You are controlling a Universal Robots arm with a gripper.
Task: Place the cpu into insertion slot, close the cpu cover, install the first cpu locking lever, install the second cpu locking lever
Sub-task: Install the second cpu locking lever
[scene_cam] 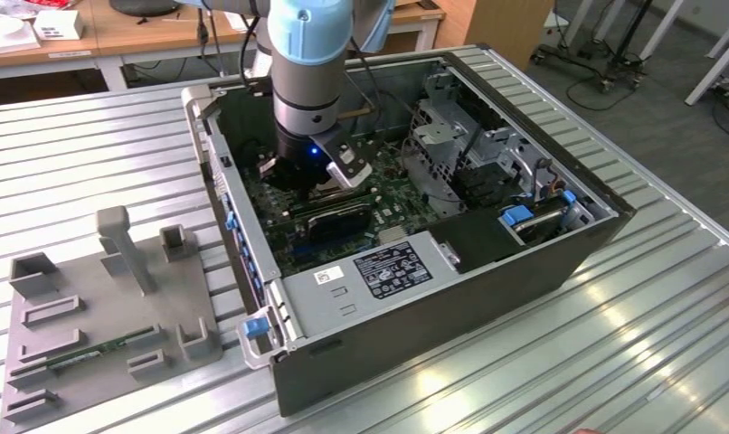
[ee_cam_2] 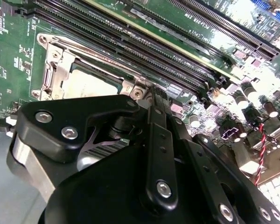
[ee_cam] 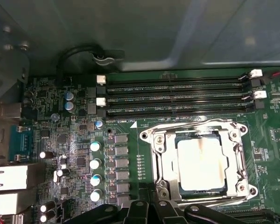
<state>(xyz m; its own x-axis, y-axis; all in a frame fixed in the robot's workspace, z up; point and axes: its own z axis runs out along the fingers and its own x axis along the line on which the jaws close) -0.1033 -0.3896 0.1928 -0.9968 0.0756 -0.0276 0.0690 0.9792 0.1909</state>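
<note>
Presently, black linked-finger gripper (ee_cam: 151,210) poised low over the green circuit board (ee_cam: 79,140), just beside the socket's near edge; its fingers stand together, and nothing is seen held. Small flat square cpu (ee_cam: 200,157) with pale silver-tan metal top lies seated in the square silver-rimmed insertion slot (ee_cam: 159,161), framed by the thin silvery cpu cover (ee_cam: 239,161), which appears lowered around it; long black memory slots (ee_cam: 177,98) run just beyond. Judgement: lever work wants a slow, square approach, pressing metal only, clear of the cpu top and the small silver capacitors (ee_cam: 95,163) nearby.
</note>
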